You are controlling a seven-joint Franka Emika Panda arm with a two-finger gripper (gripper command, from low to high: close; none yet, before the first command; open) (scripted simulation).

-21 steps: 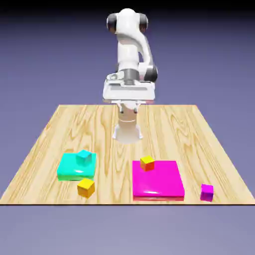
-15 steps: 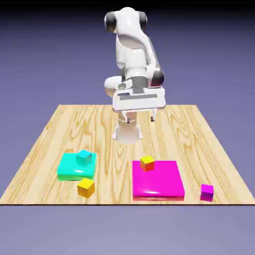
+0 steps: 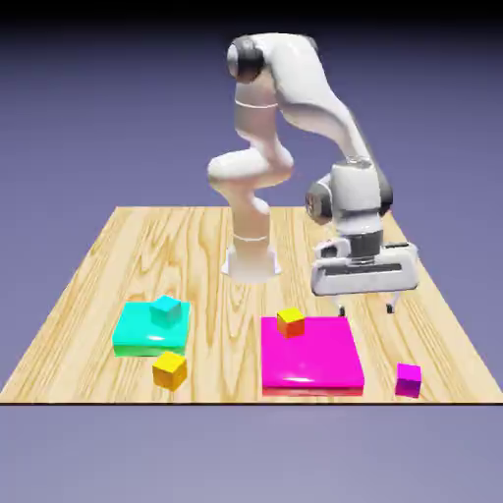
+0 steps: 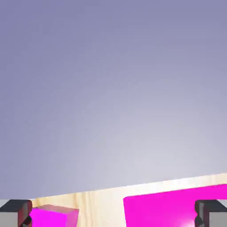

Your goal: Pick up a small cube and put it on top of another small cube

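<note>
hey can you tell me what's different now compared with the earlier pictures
The arm has swung toward the exterior view's right and come down and forward, so the open gripper now hangs nearer the purple cube. Nothing has been taken hold of or let go. The cubes and the slabs look unmoved.

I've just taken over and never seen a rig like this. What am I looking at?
A white robot arm with an open two-finger gripper, holding nothing. The exterior view faces it across the wooden table; the hand view looks along the gripper, its fingertips at the bottom edge. A teal cube sits on the teal slab, a yellow-orange cube on the magenta slab. Another yellow-orange cube and the small purple cube lie on the wood.
</note>
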